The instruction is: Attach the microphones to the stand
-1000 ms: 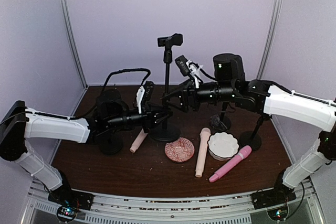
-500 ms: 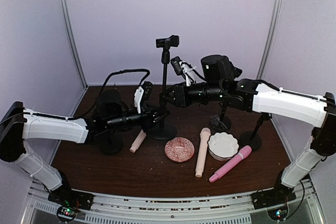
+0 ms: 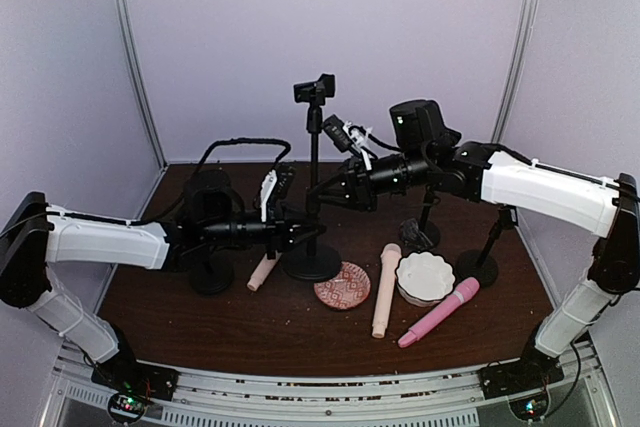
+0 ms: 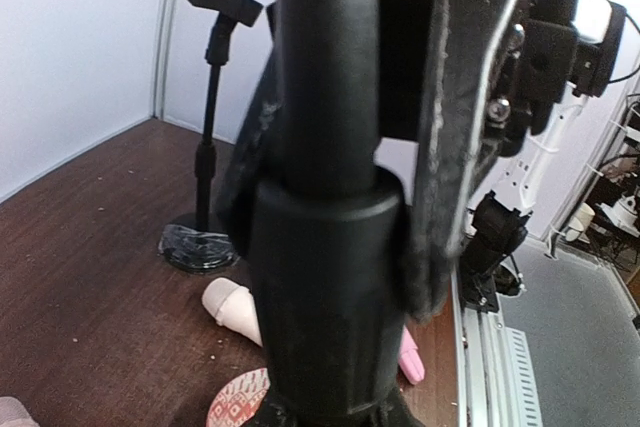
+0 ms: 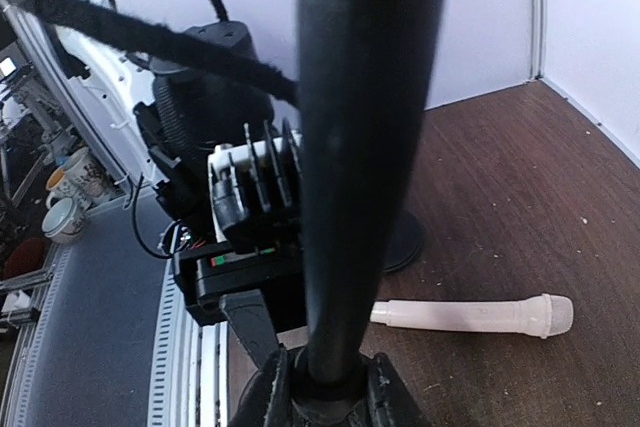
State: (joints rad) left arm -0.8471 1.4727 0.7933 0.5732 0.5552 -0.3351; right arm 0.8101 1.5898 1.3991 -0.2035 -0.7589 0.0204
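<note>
Here the left tool (image 3: pixel 308 234) and right tool (image 3: pixel 318 192) both clamp the center stand (image 3: pixel 314 150).

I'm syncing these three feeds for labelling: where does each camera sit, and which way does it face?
Top external: above and behind the bases, looking down at the table; left arm and right arm both reach the centre stand.
Left wrist: low on the stand, facing right across the table; its fingers clamp the pole.
Right wrist: higher up, facing left; its fingers hug the pole.
Shared: both wrist views show that pole, with the opposite arm behind it.
</note>
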